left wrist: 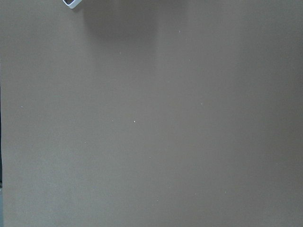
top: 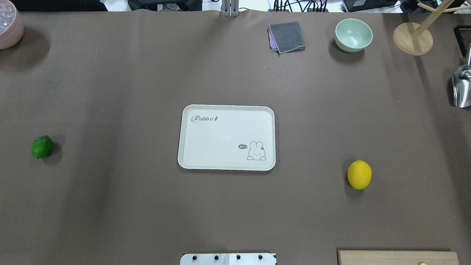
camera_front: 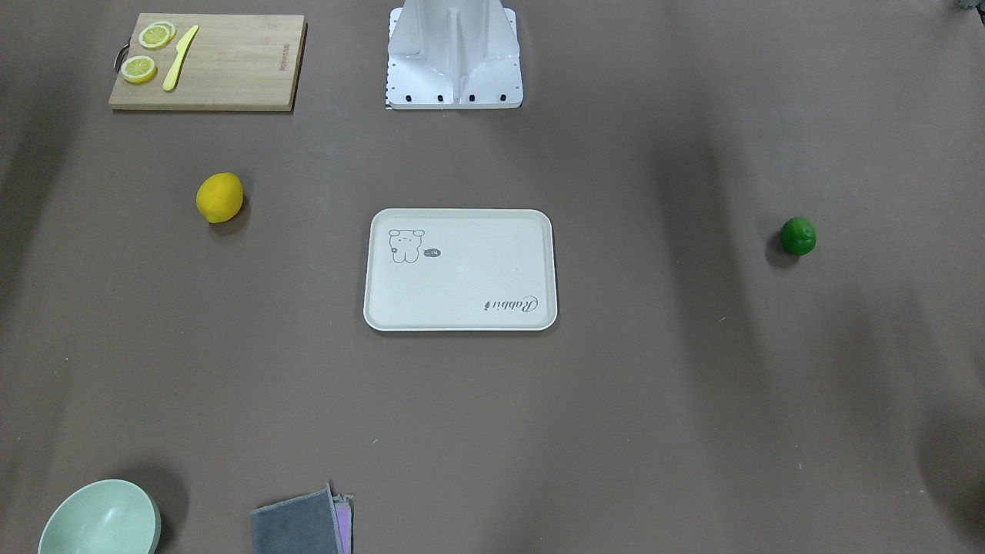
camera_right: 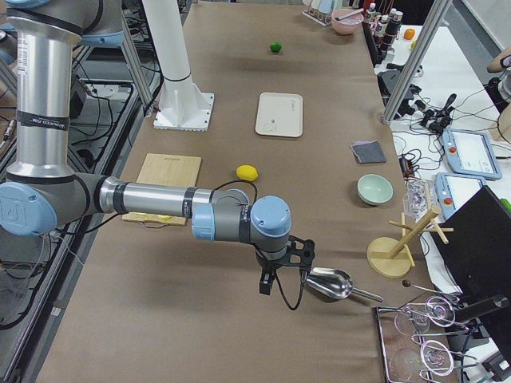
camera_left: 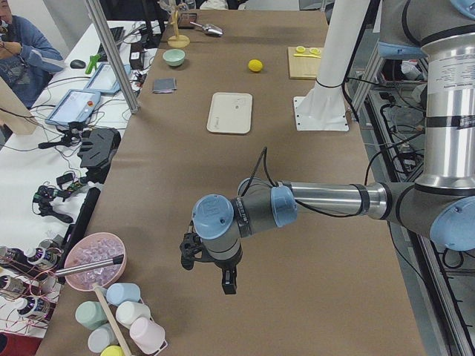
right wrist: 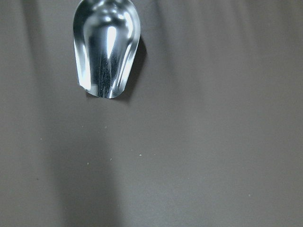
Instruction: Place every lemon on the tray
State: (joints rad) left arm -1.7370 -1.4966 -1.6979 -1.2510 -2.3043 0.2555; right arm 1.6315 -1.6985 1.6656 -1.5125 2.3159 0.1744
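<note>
Beyond bowl (camera_front: 100, 519), yellow lemon (camera_front: 219, 198) and glossy green lime (camera_front: 798, 236) flank off-white tray (camera_front: 462, 285).

You're losing the wooden cutting board (top: 397, 257) under the overhead view's bottom edge; only a thin strip shows. Front-facing, the mint bowl (camera_front: 100, 519) and the grey cloth (camera_front: 296, 527) are both clipped at the bottom. The metal scoop (right wrist: 107, 47) runs off the top of the right wrist view. The left gripper (camera_left: 215, 271) and right gripper (camera_right: 279, 281) appear only from the sides, so you can't tell how their fingers (camera_left: 228, 284) stand.
</note>
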